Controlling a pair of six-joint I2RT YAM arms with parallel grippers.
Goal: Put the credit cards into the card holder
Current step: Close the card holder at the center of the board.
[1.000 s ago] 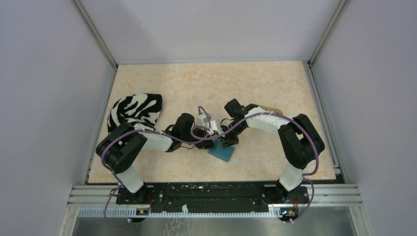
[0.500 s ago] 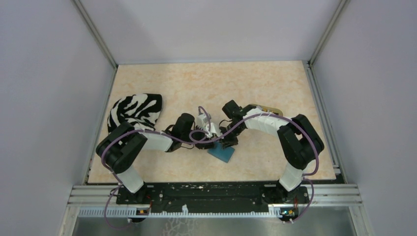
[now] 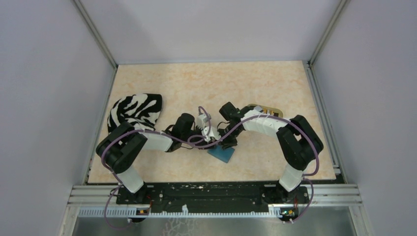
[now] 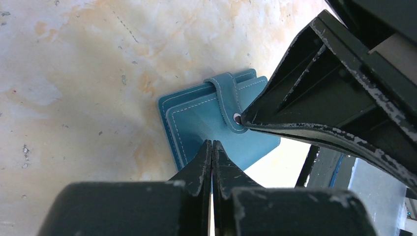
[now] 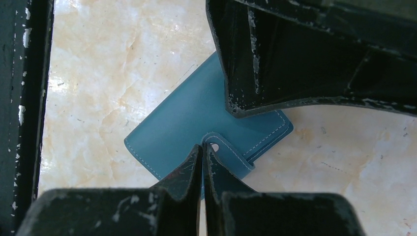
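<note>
The card holder (image 3: 222, 154) is a teal folded wallet lying closed on the table, its snap tab (image 4: 227, 101) fastened across the edge. My left gripper (image 4: 212, 143) is shut with nothing in it, its tips down on the holder's cover (image 4: 201, 123). My right gripper (image 5: 202, 146) is also shut and empty, its tips right at the snap tab (image 5: 228, 153). The two grippers meet tip to tip over the holder (image 5: 182, 123). The credit cards show only as small dark flat shapes in the beige tray (image 3: 268, 108), mostly hidden behind the right arm.
A black-and-white striped cloth (image 3: 136, 110) lies bunched at the left side of the table. Grey walls close in the table at left, right and back. Both arms crowd the middle near the front.
The right arm has shifted a little to the left, uncovering more of the beige tray. Both grippers stay shut at the holder, which has not moved.
</note>
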